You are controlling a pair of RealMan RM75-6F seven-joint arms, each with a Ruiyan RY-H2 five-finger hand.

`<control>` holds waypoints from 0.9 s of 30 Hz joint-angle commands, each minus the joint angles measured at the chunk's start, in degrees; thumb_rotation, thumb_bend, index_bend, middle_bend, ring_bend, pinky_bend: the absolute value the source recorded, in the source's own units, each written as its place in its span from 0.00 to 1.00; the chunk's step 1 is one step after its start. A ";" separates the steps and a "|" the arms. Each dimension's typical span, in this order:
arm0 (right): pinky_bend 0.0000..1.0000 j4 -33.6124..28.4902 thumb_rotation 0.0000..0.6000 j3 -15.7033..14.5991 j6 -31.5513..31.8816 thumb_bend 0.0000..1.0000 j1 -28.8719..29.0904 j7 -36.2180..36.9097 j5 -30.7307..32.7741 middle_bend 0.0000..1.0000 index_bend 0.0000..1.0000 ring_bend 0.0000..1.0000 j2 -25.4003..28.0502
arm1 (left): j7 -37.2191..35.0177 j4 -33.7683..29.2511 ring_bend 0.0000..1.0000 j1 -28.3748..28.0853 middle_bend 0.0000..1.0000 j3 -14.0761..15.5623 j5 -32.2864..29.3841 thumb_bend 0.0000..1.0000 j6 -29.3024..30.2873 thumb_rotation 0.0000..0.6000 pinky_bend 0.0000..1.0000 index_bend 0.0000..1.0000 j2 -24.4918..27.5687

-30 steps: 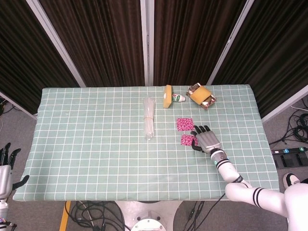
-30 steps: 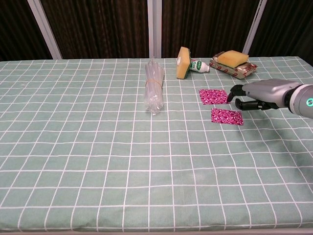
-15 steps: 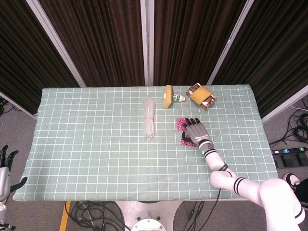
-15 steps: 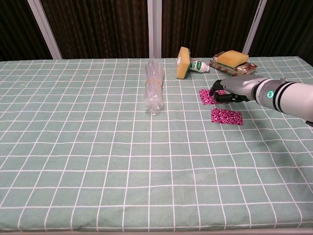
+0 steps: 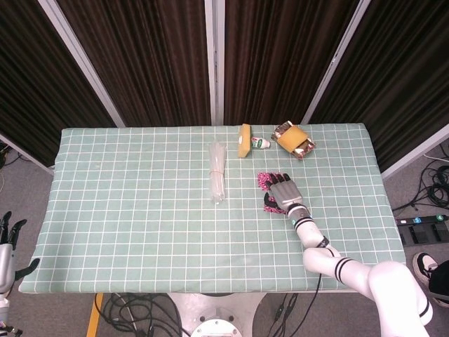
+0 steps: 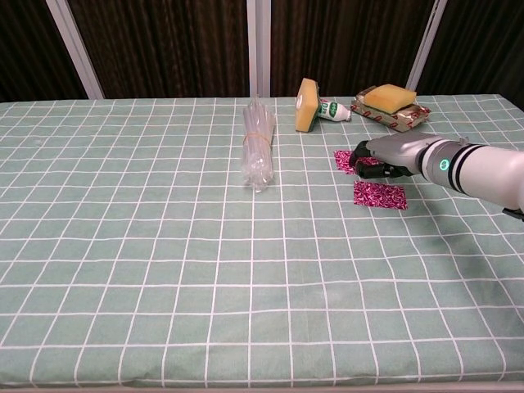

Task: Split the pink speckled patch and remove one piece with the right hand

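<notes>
The pink speckled patch lies in two pieces right of the table's middle. The far piece is partly under my right hand, whose fingers are bent down over it with the fingertips touching it. Just in front of the hand, the near piece lies flat on the cloth, apart from the far one. My left hand hangs off the table's left front corner, fingers apart and holding nothing.
A bundle of clear plastic lies mid-table. At the back stand a yellow sponge on edge, a small white bottle and a sponge on a wrapped packet. Green checked cloth covers the table.
My right hand has slid left and toward the far side, from beside the pieces onto the far piece. The left hand has hardly moved.
</notes>
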 commanded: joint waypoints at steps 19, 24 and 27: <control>0.00 -3.61 0.00 -1.90 2.15 0.64 -3.89 -2.37 2.42 0.00 0.17 0.00 5.68 | 0.08 0.24 0.09 -0.27 0.09 -0.08 0.79 0.20 0.28 1.00 0.13 0.22 -0.08; 0.00 -5.17 0.00 -1.80 3.19 0.64 -4.40 -2.53 2.35 0.00 0.17 0.00 6.97 | 0.16 0.18 0.09 -0.42 0.09 -0.21 0.69 0.20 0.09 1.00 0.13 0.22 -0.05; 0.00 -7.19 0.00 -1.14 4.52 0.64 -4.65 -1.82 1.49 0.00 0.17 0.00 8.17 | 0.16 0.11 0.09 -0.40 0.09 -0.22 0.81 0.20 0.25 1.00 0.13 0.22 -0.05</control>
